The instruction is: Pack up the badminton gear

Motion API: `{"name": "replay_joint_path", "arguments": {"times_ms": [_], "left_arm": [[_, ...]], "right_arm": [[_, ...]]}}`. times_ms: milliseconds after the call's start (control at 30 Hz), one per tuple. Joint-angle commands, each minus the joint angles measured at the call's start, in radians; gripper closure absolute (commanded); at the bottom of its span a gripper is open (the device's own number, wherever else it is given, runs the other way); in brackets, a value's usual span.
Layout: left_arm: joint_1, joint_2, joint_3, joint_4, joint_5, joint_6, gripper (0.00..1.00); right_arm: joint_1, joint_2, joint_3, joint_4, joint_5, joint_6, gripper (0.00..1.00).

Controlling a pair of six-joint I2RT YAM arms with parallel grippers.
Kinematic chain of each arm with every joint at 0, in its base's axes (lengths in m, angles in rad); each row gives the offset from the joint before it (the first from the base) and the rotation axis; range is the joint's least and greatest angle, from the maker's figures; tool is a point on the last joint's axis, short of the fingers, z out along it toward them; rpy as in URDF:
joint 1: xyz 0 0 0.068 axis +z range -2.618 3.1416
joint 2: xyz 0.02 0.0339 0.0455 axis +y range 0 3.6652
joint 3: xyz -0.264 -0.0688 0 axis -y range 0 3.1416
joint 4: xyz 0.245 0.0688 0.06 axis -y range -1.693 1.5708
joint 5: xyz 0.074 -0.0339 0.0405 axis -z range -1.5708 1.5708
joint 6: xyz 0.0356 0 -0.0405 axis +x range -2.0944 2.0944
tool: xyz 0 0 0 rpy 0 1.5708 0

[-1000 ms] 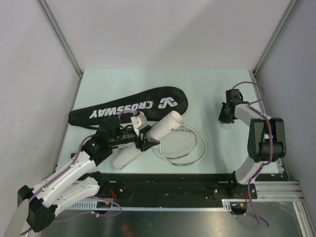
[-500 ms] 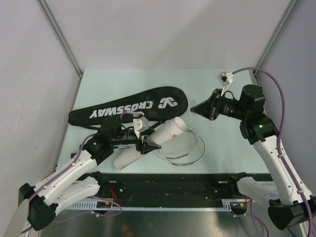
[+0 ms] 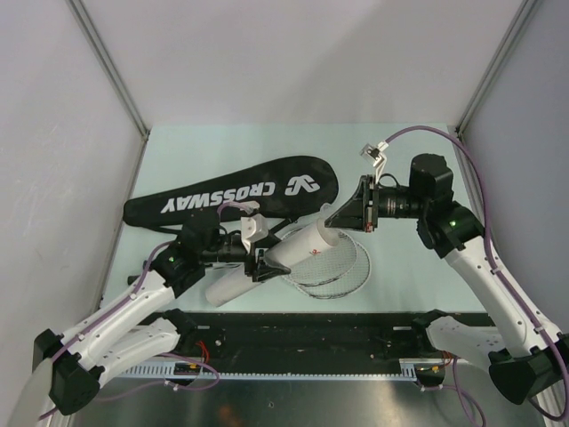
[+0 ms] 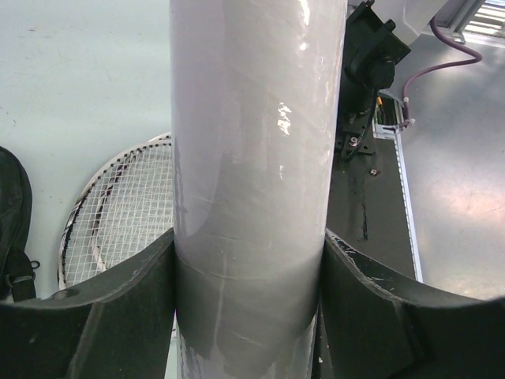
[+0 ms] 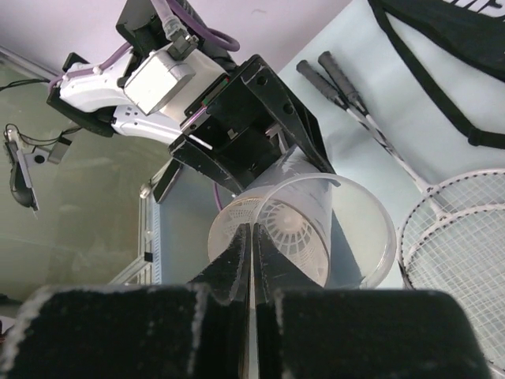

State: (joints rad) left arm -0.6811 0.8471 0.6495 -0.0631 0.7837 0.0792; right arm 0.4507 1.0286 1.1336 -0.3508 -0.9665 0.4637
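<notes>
Putting the clear lid on the tube (image 3: 307, 238) looks like the step in hand. The left gripper (image 3: 265, 257) clamps the tube around its middle, one finger on each side, and holds it slanted at the centre of the overhead view, open mouth pointing up and to the right. The right gripper (image 3: 338, 216) meets that mouth from the right. In its wrist view the fingers are pressed nearly together on what seems to be the edge of the tube's clear lid, and a shuttlecock sits just inside the rim — how deep, I cannot tell. To do this well, the right arm should push straight along the tube's axis, so the lid goes squarely onto the rim. The left clamp should be firm but not crushing, since the wall looks thin. Release only once the lid is seated on the rim, then back out along the same line. The two rackets (image 3: 333, 264) lie with heads overlapping on the table (image 3: 409, 160) below the tube's mouth, and the black bag (image 3: 240, 191) lies left of centre — both not yet packed.
</notes>
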Motion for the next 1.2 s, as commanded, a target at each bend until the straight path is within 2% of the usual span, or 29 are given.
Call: {"name": "replay_joint_path", "arguments": {"times_ms": [0,267,467,733,1033,1167], "left_arm": [[-0.009,-0.022,0.001,0.059,0.040,0.048,1.00],[-0.009,-0.023,-0.001,0.059,0.031,0.050,1.00],[-0.011,-0.026,-0.001,0.060,0.028,0.051,0.99],[-0.011,-0.028,-0.001,0.059,0.028,0.051,1.00],[-0.012,-0.036,-0.001,0.060,0.040,0.048,1.00],[-0.015,-0.043,-0.005,0.059,0.035,0.060,1.00]], "right_arm": [[0.008,-0.013,0.017,-0.060,-0.051,-0.020,1.00],[0.011,-0.048,0.017,-0.163,-0.069,-0.056,1.00],[0.035,-0.053,0.017,-0.119,-0.089,-0.005,1.00],[0.112,-0.022,0.015,-0.042,-0.043,0.050,1.00],[0.115,-0.027,-0.018,0.004,0.049,0.088,1.00],[0.117,-0.009,-0.035,0.022,0.043,0.119,1.00]]}}
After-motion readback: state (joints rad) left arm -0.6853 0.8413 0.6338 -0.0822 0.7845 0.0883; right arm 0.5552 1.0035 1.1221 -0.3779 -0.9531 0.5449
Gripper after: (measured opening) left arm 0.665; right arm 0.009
